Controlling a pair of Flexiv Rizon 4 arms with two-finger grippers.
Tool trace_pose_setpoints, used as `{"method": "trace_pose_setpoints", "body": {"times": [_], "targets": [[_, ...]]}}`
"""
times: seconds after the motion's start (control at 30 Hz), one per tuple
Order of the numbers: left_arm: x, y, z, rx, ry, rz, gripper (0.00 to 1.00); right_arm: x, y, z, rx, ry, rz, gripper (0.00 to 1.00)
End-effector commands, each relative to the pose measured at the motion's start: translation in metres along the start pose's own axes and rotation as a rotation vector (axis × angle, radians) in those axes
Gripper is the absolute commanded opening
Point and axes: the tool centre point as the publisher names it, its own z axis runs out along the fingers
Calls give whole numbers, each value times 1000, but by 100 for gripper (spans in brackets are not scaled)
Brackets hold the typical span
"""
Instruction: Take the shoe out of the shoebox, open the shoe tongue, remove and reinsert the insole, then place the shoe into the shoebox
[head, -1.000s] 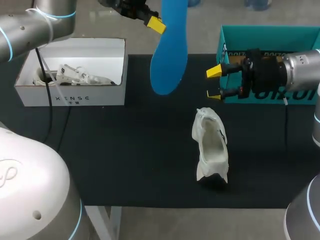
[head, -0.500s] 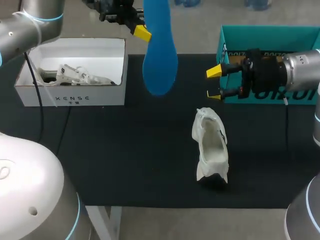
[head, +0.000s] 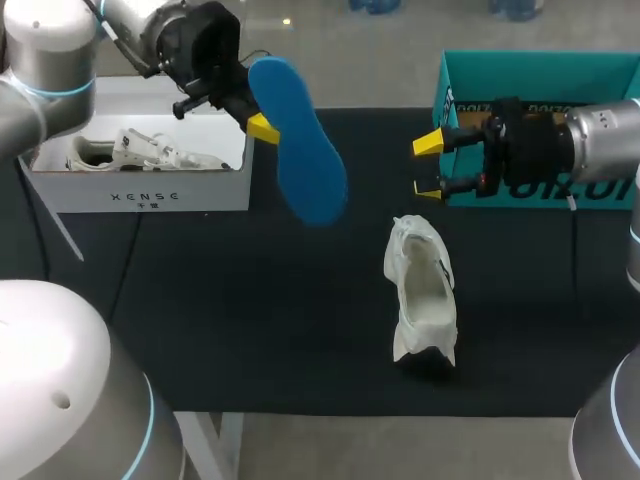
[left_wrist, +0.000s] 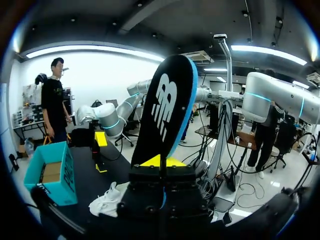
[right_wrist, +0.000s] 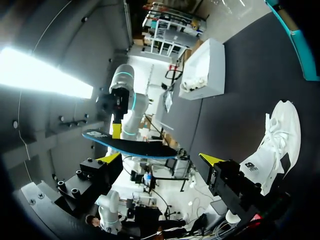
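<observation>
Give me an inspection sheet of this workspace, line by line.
Surface: black table mat, lying flat.
Job's things: white fabric sneaker on the mat; blue foam insole held in the air; teal cardboard shoebox at the right.
Clutter: white cardboard box holding another white shoe.
Grippers: left gripper fingers shut on the insole; right gripper open, empty.
Cables: thin cable hanging from the right arm.
Surroundings: nothing seen.
</observation>
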Motion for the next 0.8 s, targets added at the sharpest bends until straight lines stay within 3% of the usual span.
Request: {"method": "trace_pose_setpoints", "body": {"times": [0.03, 0.2, 0.8], "targets": [[4, 15, 14, 27, -104, 12, 0, 0, 0, 1, -1, -2, 1, 100], [8, 25, 29, 9, -159, 18, 0, 0, 0, 1, -1, -2, 1, 100], [8, 25, 29, 9, -159, 18, 0, 0, 0, 1, -1, -2, 1, 100]]}}
